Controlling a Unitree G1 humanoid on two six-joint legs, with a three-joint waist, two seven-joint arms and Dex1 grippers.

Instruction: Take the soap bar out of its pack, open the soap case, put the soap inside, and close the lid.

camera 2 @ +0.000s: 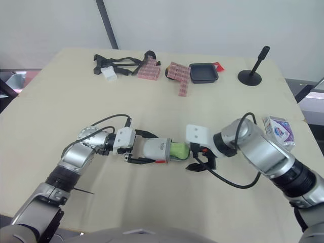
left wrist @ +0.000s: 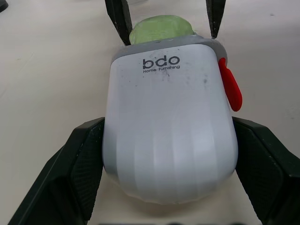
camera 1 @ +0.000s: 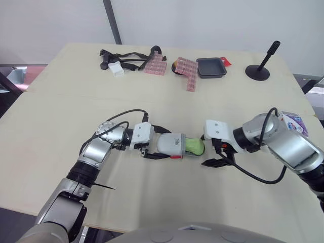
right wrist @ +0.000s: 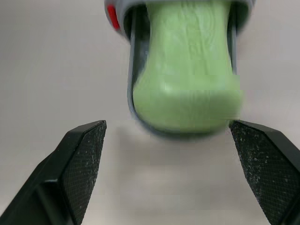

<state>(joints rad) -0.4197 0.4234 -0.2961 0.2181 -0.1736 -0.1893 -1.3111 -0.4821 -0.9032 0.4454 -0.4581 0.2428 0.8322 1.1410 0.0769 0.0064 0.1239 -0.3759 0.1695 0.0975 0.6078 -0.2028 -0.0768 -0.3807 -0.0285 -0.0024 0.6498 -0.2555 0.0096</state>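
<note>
The left gripper (camera 1: 167,144) pinches the soap case (left wrist: 168,126) flat on the table (camera 1: 61,101), with the green soap (camera 1: 194,146) poking out of its open end. The right gripper (camera 1: 213,153), spread wide just beside the soap, should probably push it straight in while the left braces the case.

A pale wooden table (camera 1: 61,101) stands before a white wall (camera 1: 202,20).

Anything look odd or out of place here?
The green soap sticks partway out of the soap case gripped by the left hand, not fully seated; the open right hand faces it.
</note>
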